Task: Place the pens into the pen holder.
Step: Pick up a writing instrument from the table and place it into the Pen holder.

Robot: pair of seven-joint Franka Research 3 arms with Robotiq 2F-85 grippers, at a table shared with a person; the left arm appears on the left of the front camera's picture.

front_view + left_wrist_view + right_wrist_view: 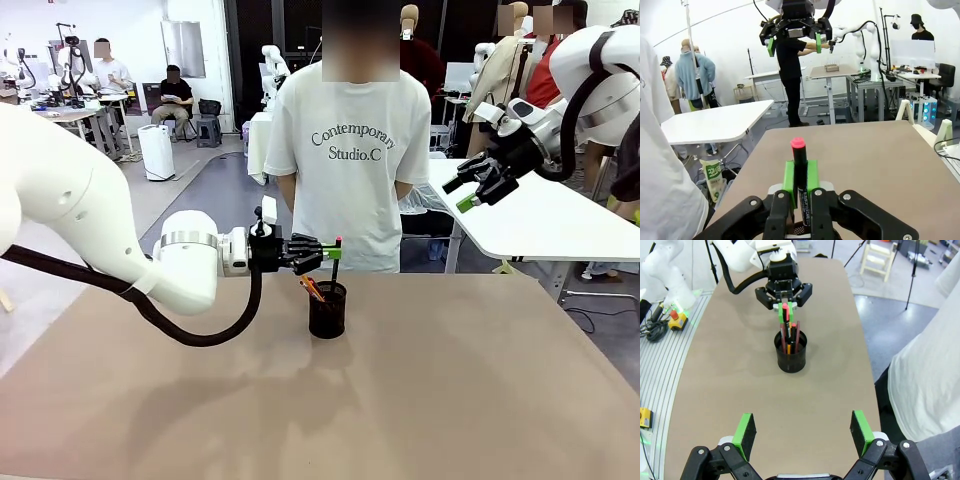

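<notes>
- Pens are my whole job here, and the biggest thing on screen is my left arm reaching in low over the table [480,400], its left gripper [322,252] clamped on a dark pen with a pink cap [799,170], held upright between the green pads [788,176].
- My right gripper [478,187] hangs high and well off to the side, jaws spread wide with nothing in them; I'd leave it parked.
- Pen holder [327,309]: the black mesh cup stands upright mid-table, directly under the held pen, whose lower end seems already inside the rim.
- Inside the cup [790,356] I can make out an orange-yellow stick [312,288] leaning left and at least one dark red pen [796,336] standing above the rim.
- For this step I judge it best to ease the pen straight down, keep it vertical, and let go only once it is deep enough not to tip the cup or flick its neighbours out.
</notes>
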